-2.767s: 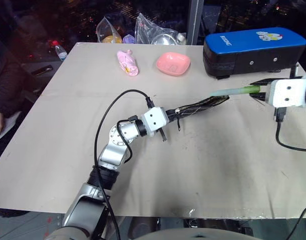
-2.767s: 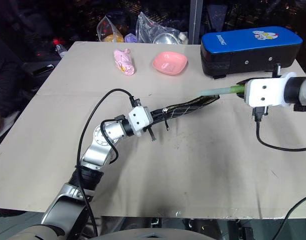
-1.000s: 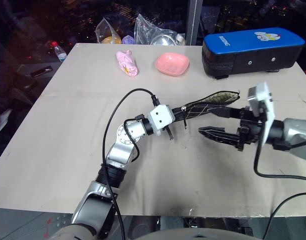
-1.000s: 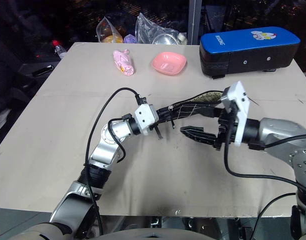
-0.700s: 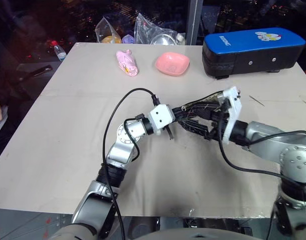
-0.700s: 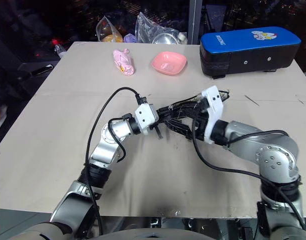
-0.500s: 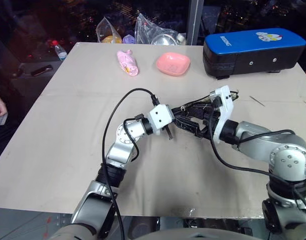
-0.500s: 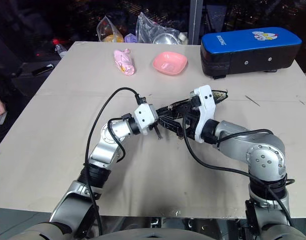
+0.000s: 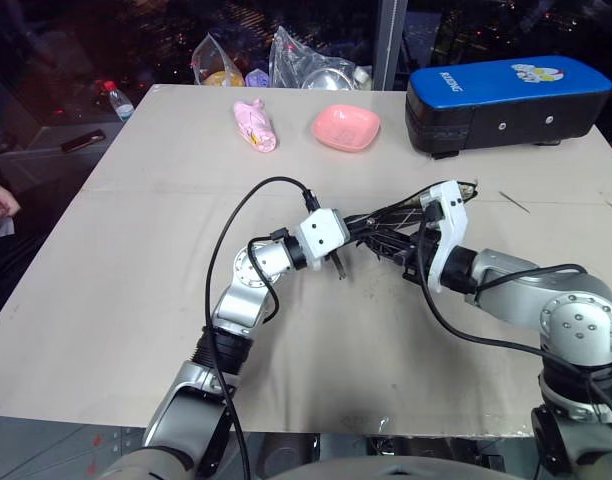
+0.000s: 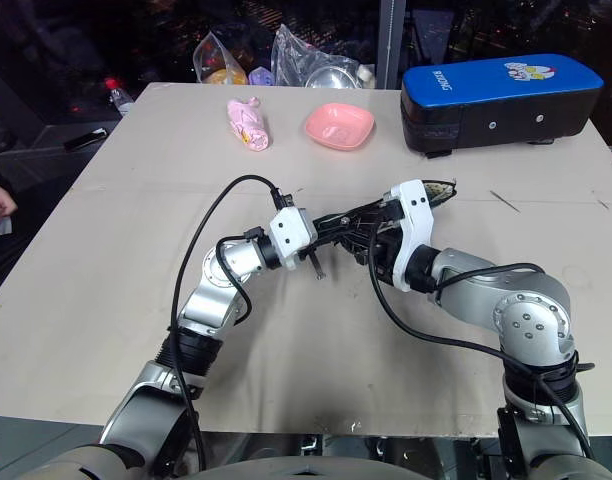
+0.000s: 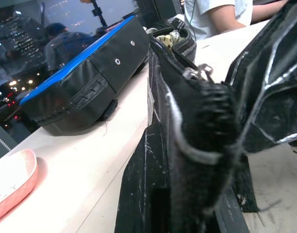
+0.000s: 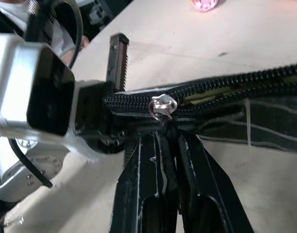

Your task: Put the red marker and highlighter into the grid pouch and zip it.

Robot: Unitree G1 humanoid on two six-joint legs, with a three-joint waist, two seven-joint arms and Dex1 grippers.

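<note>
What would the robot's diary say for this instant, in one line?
stage: zipping | left gripper: shut on grid pouch | right gripper: shut on zipper pull

The black woven cloth pouch with white grid lines (image 12: 265, 121) looks matt and rough; its small metal zipper slider (image 12: 162, 106) shines. The beige counter (image 9: 136, 300) is matt.

One flat black fabric pouch with white grid lines (image 9: 401, 213) sits at the middle of the beige counter (image 9: 136, 280). One large blue-and-black case (image 9: 506, 100) stands at the far side. One pink shallow dish (image 9: 345, 127) and one pink plush toy (image 9: 256, 125) lie beside each other. Two clear plastic bags (image 9: 316, 65) rest at the far edge. One small plastic bottle with a red cap (image 9: 119, 101) lies off the counter's corner. Two black two-fingered end effectors, one left (image 9: 361, 228) and one right (image 9: 401, 245), meet at the pouch.
</note>
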